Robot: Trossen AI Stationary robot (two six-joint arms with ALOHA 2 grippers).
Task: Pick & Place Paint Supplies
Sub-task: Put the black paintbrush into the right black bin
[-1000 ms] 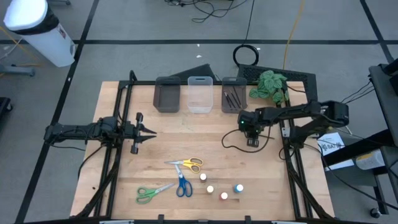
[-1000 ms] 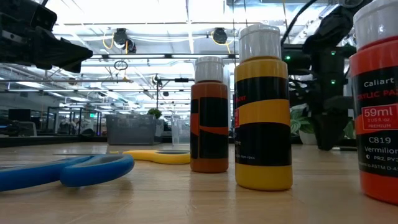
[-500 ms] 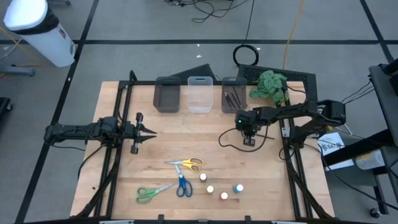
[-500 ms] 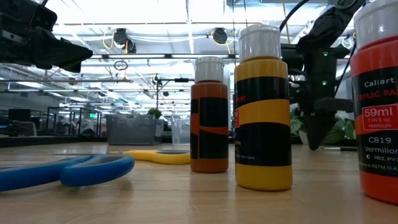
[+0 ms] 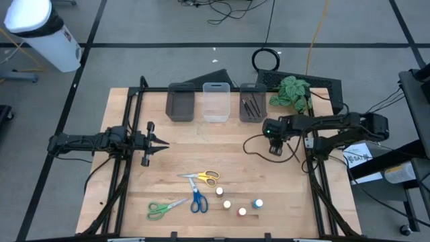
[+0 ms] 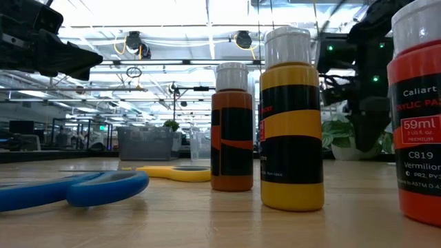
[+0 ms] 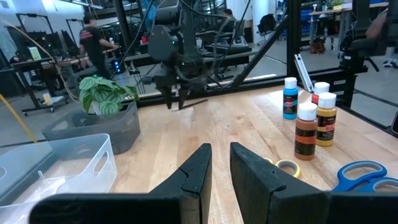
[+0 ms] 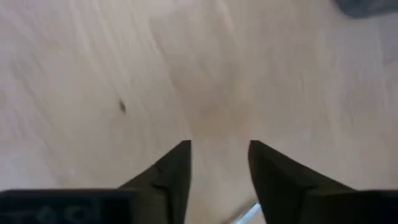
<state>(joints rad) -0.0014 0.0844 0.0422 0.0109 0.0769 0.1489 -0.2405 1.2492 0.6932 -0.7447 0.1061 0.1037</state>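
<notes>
Hovering with its jaws apart and nothing between them, the right gripper (image 5: 275,149) points down at bare table (image 5: 222,154) just in front of the grey bin (image 5: 252,107) where the brushes (image 5: 250,105) lie; the left gripper (image 5: 161,142) waits at the left side, jaws narrowly apart and empty; the risk, as I judge it, is a sideways reach toppling a paint bottle (image 6: 291,118) or nudging the scissors (image 5: 201,178); those supplies sit well apart from the right jaws, clustered near the front edge, the bottles (image 5: 238,204) beside the blue scissors (image 5: 197,200).
</notes>
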